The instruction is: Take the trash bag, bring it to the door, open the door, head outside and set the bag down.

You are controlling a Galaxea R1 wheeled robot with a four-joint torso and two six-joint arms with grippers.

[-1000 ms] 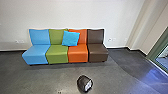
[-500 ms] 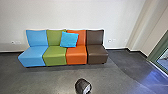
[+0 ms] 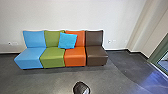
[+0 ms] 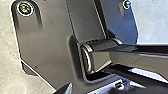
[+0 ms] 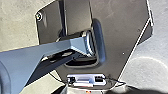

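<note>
The task seems at its early part: carrying the bag and putting it outside are left. A dark rounded thing (image 3: 81, 88), maybe the trash bag, is on the floor (image 3: 50, 81) before the sofa (image 3: 52, 59). How left hand (image 4: 100, 89) and right hand (image 5: 95, 88) stand, I cannot tell.
</note>
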